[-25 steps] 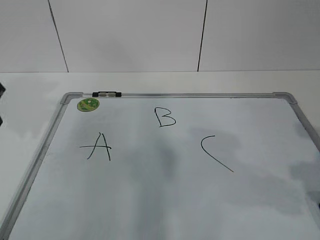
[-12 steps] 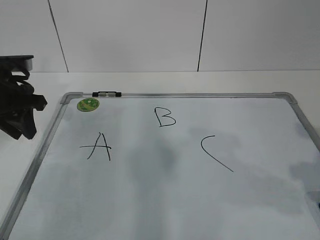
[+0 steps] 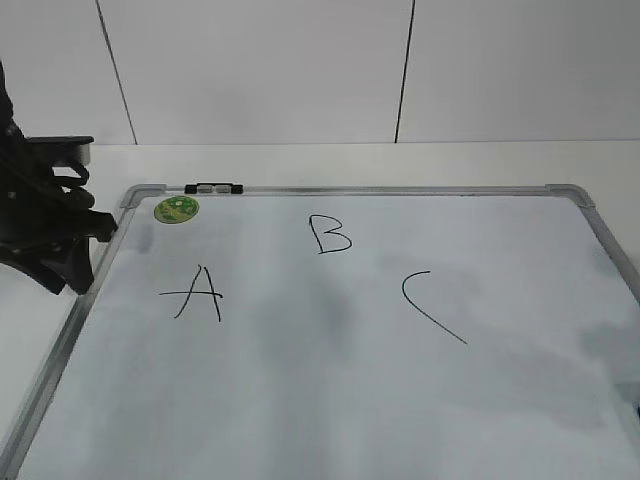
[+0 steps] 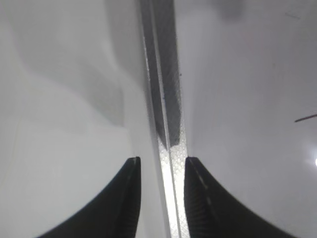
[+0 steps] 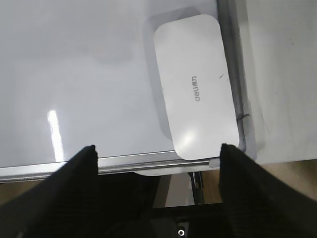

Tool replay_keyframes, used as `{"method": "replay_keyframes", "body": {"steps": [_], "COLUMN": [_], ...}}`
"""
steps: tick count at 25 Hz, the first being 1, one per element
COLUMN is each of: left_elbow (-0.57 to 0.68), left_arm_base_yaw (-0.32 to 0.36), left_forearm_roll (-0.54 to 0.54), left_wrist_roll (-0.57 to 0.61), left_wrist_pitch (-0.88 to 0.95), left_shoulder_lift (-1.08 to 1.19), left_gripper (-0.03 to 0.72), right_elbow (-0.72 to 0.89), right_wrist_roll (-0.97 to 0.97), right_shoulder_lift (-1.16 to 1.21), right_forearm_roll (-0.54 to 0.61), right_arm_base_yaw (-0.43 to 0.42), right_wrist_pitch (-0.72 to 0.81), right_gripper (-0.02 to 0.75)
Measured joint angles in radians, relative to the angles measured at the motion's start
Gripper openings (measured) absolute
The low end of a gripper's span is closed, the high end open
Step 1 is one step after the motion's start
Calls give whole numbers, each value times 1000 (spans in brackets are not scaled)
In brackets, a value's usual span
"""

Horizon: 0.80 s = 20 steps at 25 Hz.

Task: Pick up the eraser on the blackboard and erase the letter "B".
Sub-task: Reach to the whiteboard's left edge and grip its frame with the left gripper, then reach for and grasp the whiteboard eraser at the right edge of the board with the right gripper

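The blackboard (image 3: pixel 350 380) is a white board with a grey frame, lying flat. The letter "B" (image 3: pixel 330 234) is at its top middle, between "A" (image 3: pixel 197 292) and "C" (image 3: pixel 430 305). The eraser (image 5: pixel 194 87), a white rounded block, lies on the board in a corner by the frame in the right wrist view; it is not in the exterior view. My right gripper (image 5: pixel 157 148) is wide open and empty, just short of the eraser, over the board's frame (image 5: pixel 124 163). My left gripper (image 3: pixel 55 255) is open, its fingertips (image 4: pixel 134 163) straddling the board's left frame (image 4: pixel 166 109).
A round green magnet (image 3: pixel 176 209) sits at the board's top left corner, next to a black clip (image 3: pixel 213 187) on the frame. A white tiled wall (image 3: pixel 260 70) stands behind the table. The table edge and a dark stand (image 5: pixel 198 183) show below the right gripper.
The left arm has come into view from the left and moved right, up to the board's left frame. The board and letters are unchanged.
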Motion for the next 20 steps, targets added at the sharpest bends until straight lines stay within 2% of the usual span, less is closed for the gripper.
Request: {"method": "replay_keyframes", "body": {"steps": [16,20], "left_elbow": [-2,-4], "left_arm_base_yaw": [0,0], "left_forearm_roll": [0,0], "left_wrist_roll": [0,1], "left_wrist_pitch": [-27,-27], "left_shoulder_lift": [56,57], "left_gripper": [224,176], "right_elbow": [0,0], "right_wrist_roll": [0,0], "right_shoulder_lift": [0,0], "right_forearm_roll": [0,0], "right_arm_base_yaw": [0,0], "right_wrist_pitch": [0,0], "right_gripper": [584,584]}}
